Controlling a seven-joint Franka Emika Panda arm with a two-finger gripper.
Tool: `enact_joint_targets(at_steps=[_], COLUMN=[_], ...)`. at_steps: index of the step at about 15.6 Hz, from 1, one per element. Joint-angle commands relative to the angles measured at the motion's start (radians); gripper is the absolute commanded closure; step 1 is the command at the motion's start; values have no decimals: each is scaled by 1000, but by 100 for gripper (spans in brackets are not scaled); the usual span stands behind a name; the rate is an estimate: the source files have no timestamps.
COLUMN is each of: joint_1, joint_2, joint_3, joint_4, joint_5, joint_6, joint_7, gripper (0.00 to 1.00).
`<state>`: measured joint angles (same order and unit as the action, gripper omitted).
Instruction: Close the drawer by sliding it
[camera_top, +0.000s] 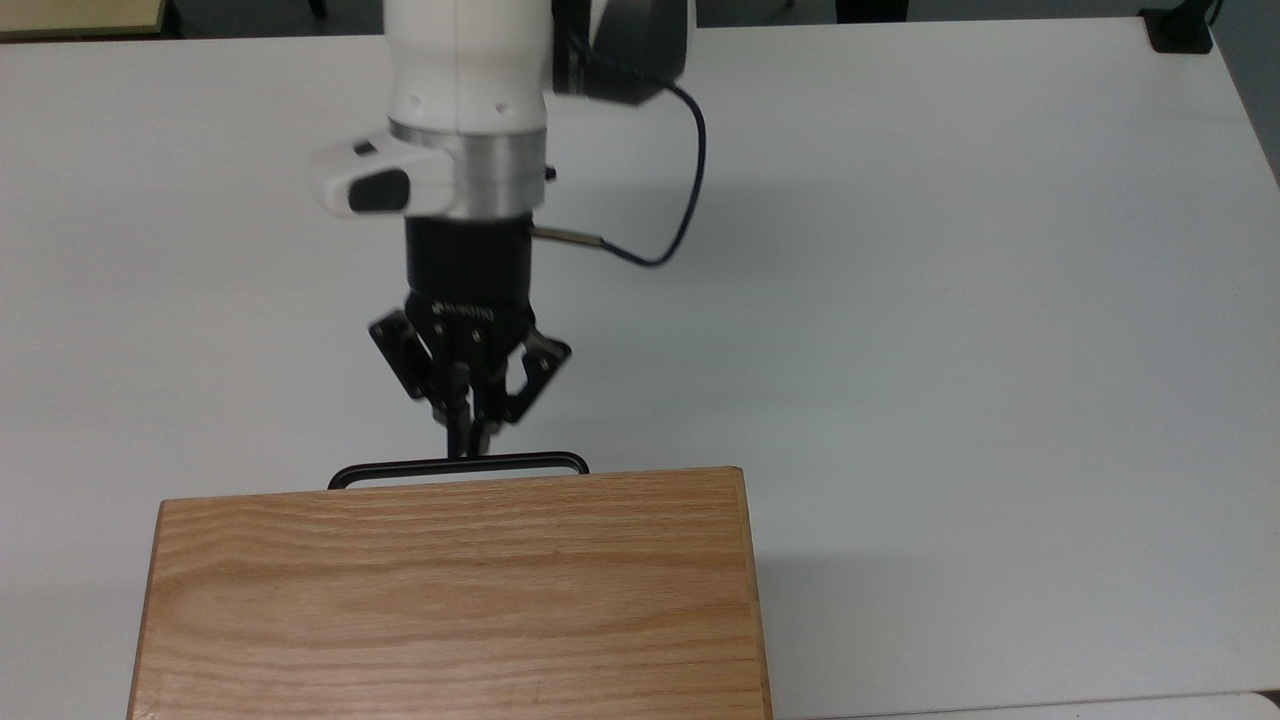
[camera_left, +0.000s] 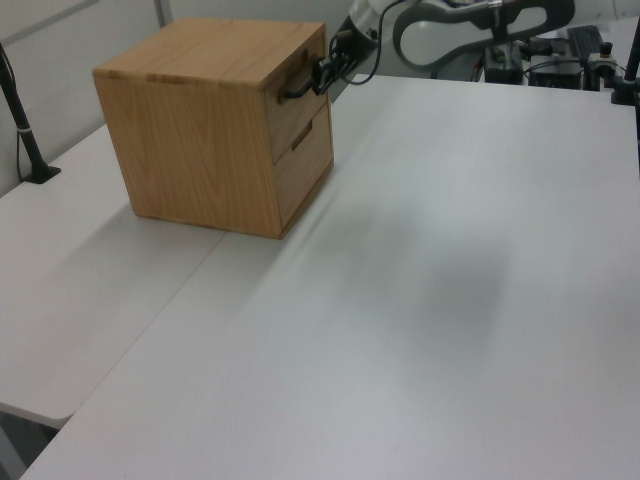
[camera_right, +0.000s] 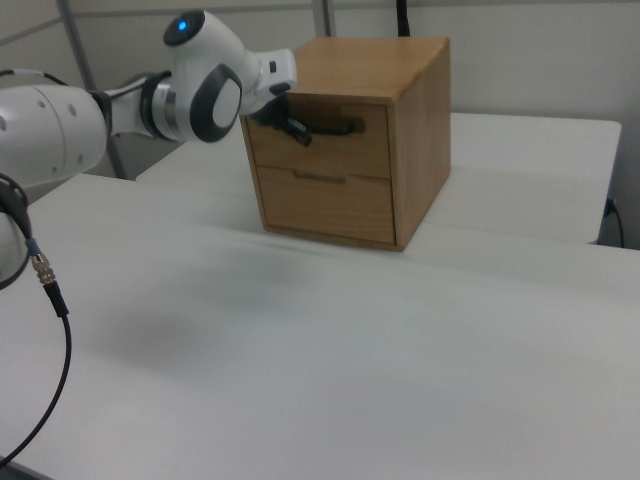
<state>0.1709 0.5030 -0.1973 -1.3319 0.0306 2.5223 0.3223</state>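
Your drawer (camera_right: 318, 138) sits flush in the oak cabinet (camera_top: 450, 590), so the slide looks finished. The end effector (camera_top: 467, 440), fingers part closed, still holds the black handle (camera_top: 457, 466). Next, let go and retreat toward 12 o'clock; bare worktop (camera_top: 950, 300) lies open all around.

White tables (camera_left: 450, 300) stand pushed together; a pale wall (camera_right: 520, 60) behind, a black post (camera_left: 20, 120) at one edge.
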Motion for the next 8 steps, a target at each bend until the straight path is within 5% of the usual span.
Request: enact_joint_targets(at_steps=[1, 4, 7, 8], joint_1=[12, 13, 18, 21], joint_2=[-260, -354, -418, -447], joint_3=[-14, -17, -19, -19], joint_4=[-171, -187, -232, -272], joint_5=[20, 20, -10, -33], joint_6=[-314, -687, -839, -843], joint_7=[-119, -227, -226, -227], gripper=[86, 75, 47, 27])
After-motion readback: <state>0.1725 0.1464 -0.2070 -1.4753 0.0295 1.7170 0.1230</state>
